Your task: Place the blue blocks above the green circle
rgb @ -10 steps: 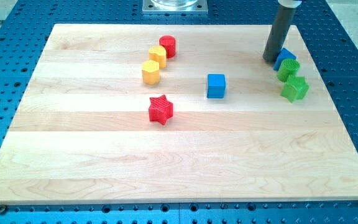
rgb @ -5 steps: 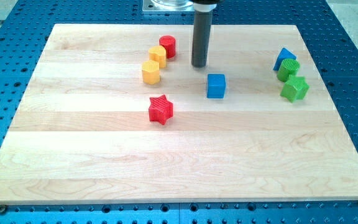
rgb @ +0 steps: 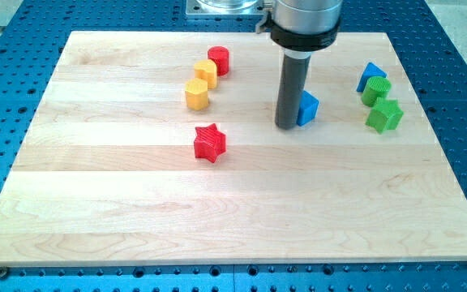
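One blue block sat just above the green circle; my tip, fingerless, touched the blue cube, well left of it.

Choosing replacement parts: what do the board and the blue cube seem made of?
The board looks like pale, smooth wood: joined planks with grain lines show. The blue cube, just right of my tip, looks like matte painted wood or plastic; its uniform colour leaves that open.
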Robot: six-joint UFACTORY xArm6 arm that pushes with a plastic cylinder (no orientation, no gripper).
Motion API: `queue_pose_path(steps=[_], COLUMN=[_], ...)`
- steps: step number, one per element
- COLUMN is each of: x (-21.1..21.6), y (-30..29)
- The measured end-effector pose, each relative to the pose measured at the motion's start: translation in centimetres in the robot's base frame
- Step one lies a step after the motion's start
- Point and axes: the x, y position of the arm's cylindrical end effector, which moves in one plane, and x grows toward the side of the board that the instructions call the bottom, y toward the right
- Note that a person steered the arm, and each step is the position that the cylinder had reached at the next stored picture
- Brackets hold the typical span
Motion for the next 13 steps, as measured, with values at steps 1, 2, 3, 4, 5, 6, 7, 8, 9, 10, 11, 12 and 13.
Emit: queue_pose_path(steps=[1, 2, 3, 4, 5, 6, 7, 8, 9, 10, 11, 12, 13], x=[2.7, 3.6, 0.1, -4.8, -4.8, -5.6, -6.4, -6.6, -10.2, -14.1, -16.3, -16.4, -17.4], y=[0.0, 0.3, 3.0, 5.1, 5.1, 3.7, 0.0, -0.2, 1.5, 3.9, 6.5, 6.0, 5.6])
